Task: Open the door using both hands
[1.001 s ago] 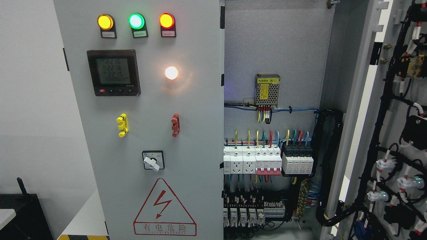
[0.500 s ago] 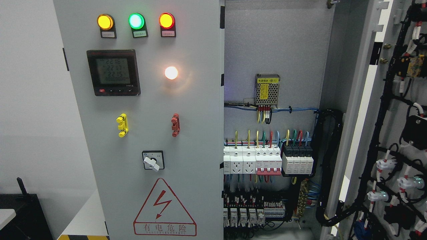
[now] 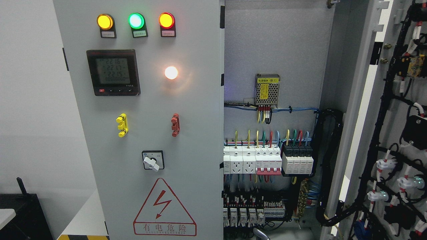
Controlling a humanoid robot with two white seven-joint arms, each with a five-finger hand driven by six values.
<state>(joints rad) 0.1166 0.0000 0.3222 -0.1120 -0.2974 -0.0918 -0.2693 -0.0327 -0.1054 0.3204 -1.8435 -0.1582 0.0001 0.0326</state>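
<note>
The grey left door (image 3: 200,110) of the electrical cabinet stands closed. It carries four lit lamps, a meter (image 3: 113,72), a yellow handle (image 3: 122,125), a red handle (image 3: 175,125) and a rotary switch (image 3: 152,160). The right door (image 3: 358,100) is swung wide open at the picture's right, its wired inner side (image 3: 400,140) facing me. A grey rounded tip of my right hand (image 3: 261,234) shows at the bottom edge, right of the middle, below the open interior. It touches neither door. My left hand is out of view.
Inside the cabinet sit a power supply (image 3: 267,90), a row of breakers (image 3: 267,160) and terminal blocks (image 3: 253,213), with a black cable bundle (image 3: 328,160) along the right wall. A black box (image 3: 23,213) stands at the lower left beside a white wall.
A grey hand tip has come up into view at the bottom edge under the open interior. Both doors stand as before.
</note>
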